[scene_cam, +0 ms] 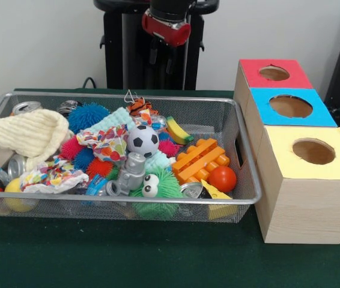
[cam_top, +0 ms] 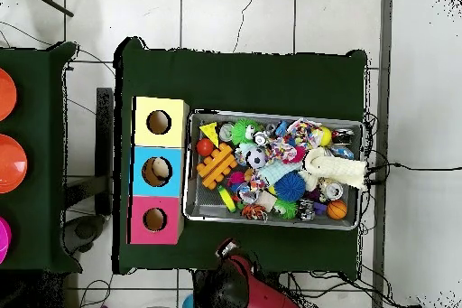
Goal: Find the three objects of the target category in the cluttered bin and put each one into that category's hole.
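Note:
A wire mesh bin [scene_cam: 128, 203] [cam_top: 275, 115] holds a heap of toys. Among them are a small soccer ball [scene_cam: 142, 140] [cam_top: 258, 157], an orange building brick [scene_cam: 201, 159] [cam_top: 215, 168], a red ball [scene_cam: 222, 179] [cam_top: 205, 146], a toy banana [scene_cam: 178, 130], a grey robot figure [scene_cam: 131, 173], a green fuzzy ball with eyes [scene_cam: 158, 189], a blue spiky ball [scene_cam: 88, 116] and a cream knitted hat [scene_cam: 26, 133] [cam_top: 336, 170]. Beside the bin stands a wooden box with a red hole [scene_cam: 274, 73] [cam_top: 154, 219], a blue hole [scene_cam: 291, 106] [cam_top: 159, 171] and a yellow hole [scene_cam: 313, 151] [cam_top: 159, 123]. The gripper [cam_top: 227, 249] is drawn back at the robot's base, away from the bin.
Drink cans [scene_cam: 26, 108] lie at the hat end of the bin, with patterned cloth [scene_cam: 107, 144] and a yellow wedge [scene_cam: 217, 193] among the toys. The red arm [scene_cam: 167, 27] hangs behind the bin. Green cloth [scene_cam: 158, 258] covers the table. Orange discs [cam_top: 7, 162] sit on a side table.

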